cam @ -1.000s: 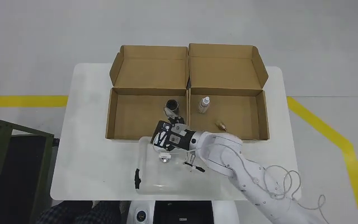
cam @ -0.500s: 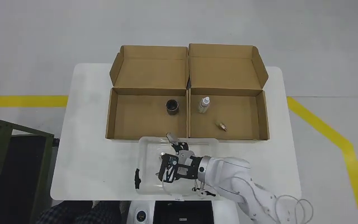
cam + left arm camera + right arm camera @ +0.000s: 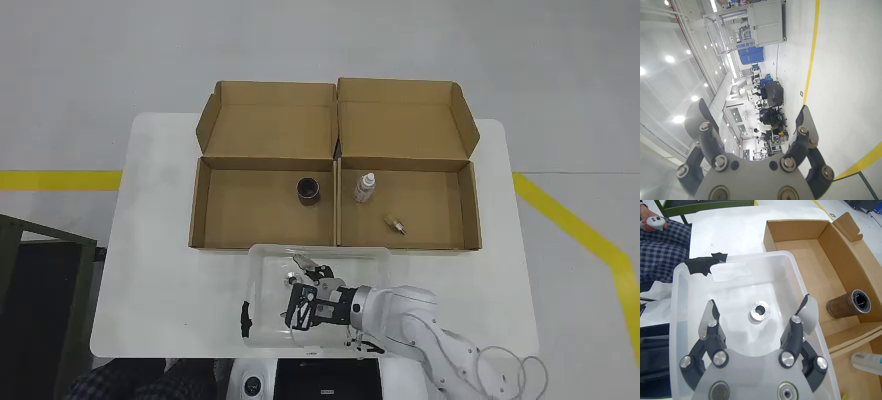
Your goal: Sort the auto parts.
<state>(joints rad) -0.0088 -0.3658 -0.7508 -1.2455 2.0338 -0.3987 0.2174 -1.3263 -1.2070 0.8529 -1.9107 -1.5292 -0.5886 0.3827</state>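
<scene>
My right gripper (image 3: 760, 301) hangs open above the clear plastic bin (image 3: 745, 256), and a silver metal ring (image 3: 759, 311) lies on the bin floor between its fingers without touching them. In the top view this gripper (image 3: 297, 297) is over the bin (image 3: 380, 251) at the table's near edge. A dark cylindrical bearing (image 3: 308, 189) lies in the left cardboard box (image 3: 200, 205); it is also the bearing (image 3: 849, 306) beside the bin. My left gripper (image 3: 755, 117) is open and holds nothing, aimed out at the room.
The right cardboard box (image 3: 468, 205) holds a small bottle (image 3: 365, 186) and a small brass part (image 3: 397, 225). Both box lids stand open at the back. Black tape (image 3: 704, 263) sticks to the bin's left rim. Bare white table lies left and right of the bin.
My right arm has pulled back from the left box's front wall to over the bin, nearer the table's front edge. The bearing stays in the left box.
</scene>
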